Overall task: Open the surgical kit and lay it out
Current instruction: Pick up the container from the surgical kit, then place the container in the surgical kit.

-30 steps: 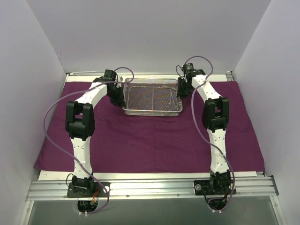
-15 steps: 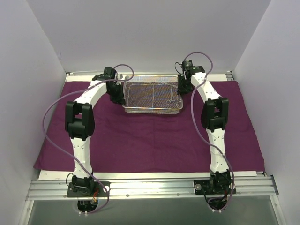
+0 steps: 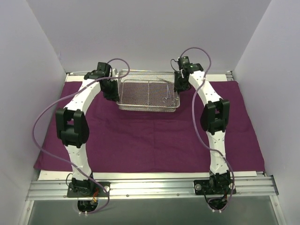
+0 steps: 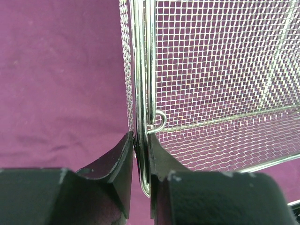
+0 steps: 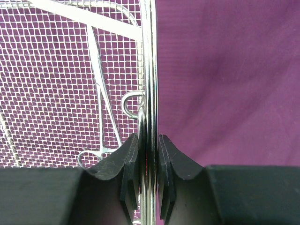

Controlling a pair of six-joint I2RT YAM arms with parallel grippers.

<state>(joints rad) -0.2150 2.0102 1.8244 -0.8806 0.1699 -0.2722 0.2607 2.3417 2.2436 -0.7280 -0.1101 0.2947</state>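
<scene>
The dark purple cloth of the surgical kit lies spread flat over the table. The silver wire-mesh tray hangs above its far middle, held at both ends. My left gripper is shut on the tray's left end rim, one pad on each side of the wire. At the other end, my right gripper is shut on the right rim. Thin metal instruments lie inside the tray near its right end; one scissor-like instrument shows through the mesh.
White walls close in the left, right and back. A metal rail with both arm bases runs along the near edge. The cloth stretches bare on both sides of the tray and toward the front.
The right gripper has closed on the tray's right rim. Both arms have raised the tray and carried it slightly left and toward the back wall.
</scene>
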